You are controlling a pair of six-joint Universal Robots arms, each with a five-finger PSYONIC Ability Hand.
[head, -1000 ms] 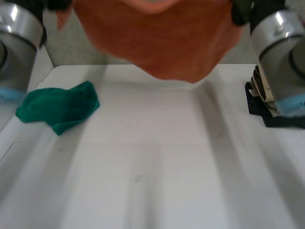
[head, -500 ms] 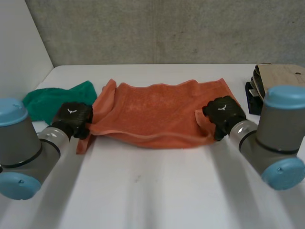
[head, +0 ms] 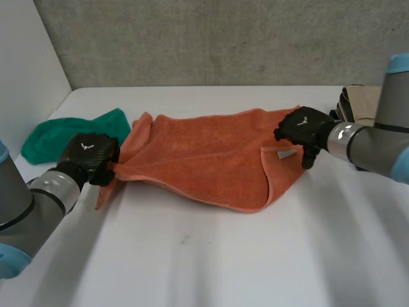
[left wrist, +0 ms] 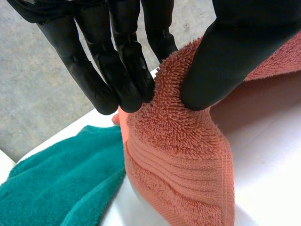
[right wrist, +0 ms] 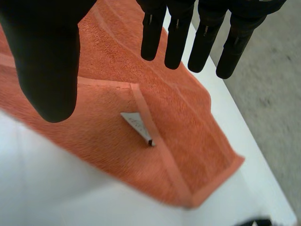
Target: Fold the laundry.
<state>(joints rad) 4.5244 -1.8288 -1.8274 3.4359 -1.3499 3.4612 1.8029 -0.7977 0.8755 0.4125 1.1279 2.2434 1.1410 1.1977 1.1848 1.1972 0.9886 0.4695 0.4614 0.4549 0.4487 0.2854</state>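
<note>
Now left hand [head: 89, 157] fingers [left wrist: 127, 70] pinch orange towel [head: 204, 157] corner (against thumb); right hand [head: 305, 128] fingers straight, over towel.

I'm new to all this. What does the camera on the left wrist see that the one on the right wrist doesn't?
Left wrist view: the left hand pinches a bunched edge of the orange towel between thumb and fingers, with a green cloth lying beside it. Right wrist view: the right hand is open over the towel, fingers straight, holding nothing, and a small white label lies at a folded-over corner. Both: the same orange towel on the white table.
</note>
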